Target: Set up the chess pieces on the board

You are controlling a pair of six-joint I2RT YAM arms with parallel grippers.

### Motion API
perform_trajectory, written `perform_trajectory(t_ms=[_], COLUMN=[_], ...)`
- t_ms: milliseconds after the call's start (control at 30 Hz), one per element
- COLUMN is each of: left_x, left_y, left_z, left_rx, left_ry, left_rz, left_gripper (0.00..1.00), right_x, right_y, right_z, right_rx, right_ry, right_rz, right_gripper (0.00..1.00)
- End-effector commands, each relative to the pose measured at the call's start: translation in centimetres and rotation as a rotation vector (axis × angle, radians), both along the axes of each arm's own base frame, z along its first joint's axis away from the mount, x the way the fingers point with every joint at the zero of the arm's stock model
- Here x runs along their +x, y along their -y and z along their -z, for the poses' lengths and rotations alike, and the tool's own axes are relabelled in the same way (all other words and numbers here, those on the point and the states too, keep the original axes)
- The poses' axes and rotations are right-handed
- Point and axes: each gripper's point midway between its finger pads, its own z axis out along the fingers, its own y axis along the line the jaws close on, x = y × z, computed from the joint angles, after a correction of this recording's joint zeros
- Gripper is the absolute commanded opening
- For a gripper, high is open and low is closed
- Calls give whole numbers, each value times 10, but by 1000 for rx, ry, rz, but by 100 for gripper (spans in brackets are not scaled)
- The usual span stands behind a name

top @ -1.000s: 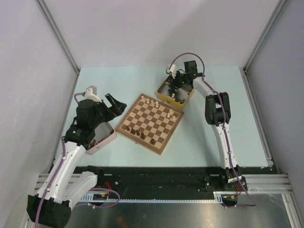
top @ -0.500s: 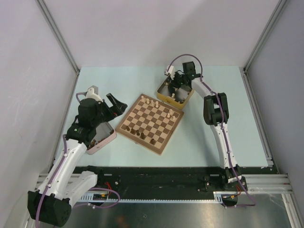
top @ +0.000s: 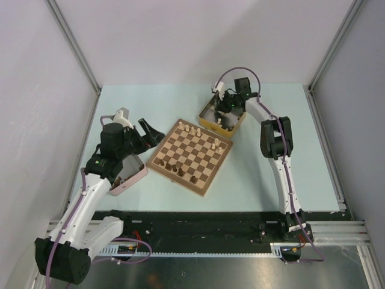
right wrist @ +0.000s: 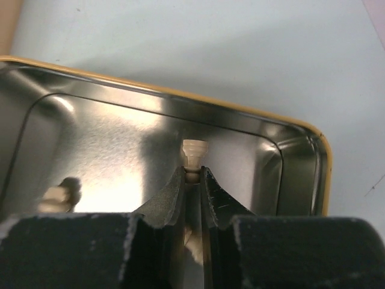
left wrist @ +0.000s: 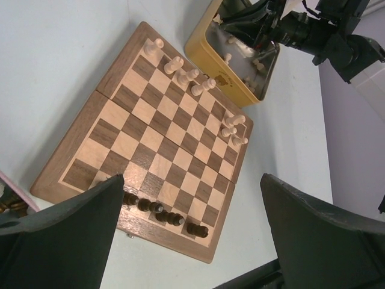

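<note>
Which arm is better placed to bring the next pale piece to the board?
Right. The right tool is down inside the yellow tin, shut on a pale chess piece. The left tool hangs open by the board, holding nothing, away from the tin.

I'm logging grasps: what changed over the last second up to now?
The right gripper closed on a pale piece inside the yellow tin. The left gripper stayed open, drifting slightly toward the board, which looks unchanged.
</note>
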Motion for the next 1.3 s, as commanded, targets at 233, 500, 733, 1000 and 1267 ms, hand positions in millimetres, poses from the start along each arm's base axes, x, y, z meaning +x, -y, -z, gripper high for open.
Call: perform_trajectory(t_ms=[233,500,733,1000,1267], left_x=[4,4,6,9,16], left_y=[29,49,66,86,116], left_z=[-29,-50,-54,-45,-18], left_rx=[-43,-153,-329,-443,-461], left_ry=[60,97,111,91,-37], left_rz=[191,263,288,318,335], left_gripper=[99,98,98,94,85], right_x=[-55,-159,-219,-241,-254], right_y=[2,-25,-53,-66,-74], right_z=[-131,-159,-172,-175,-171], right_rx=[129,152,198,282,279], right_ry=[-57,-266,-458,-696,-740], right_rz=[-28,-153,-185,-140,-148], right_gripper=[3,4,3,3,3])
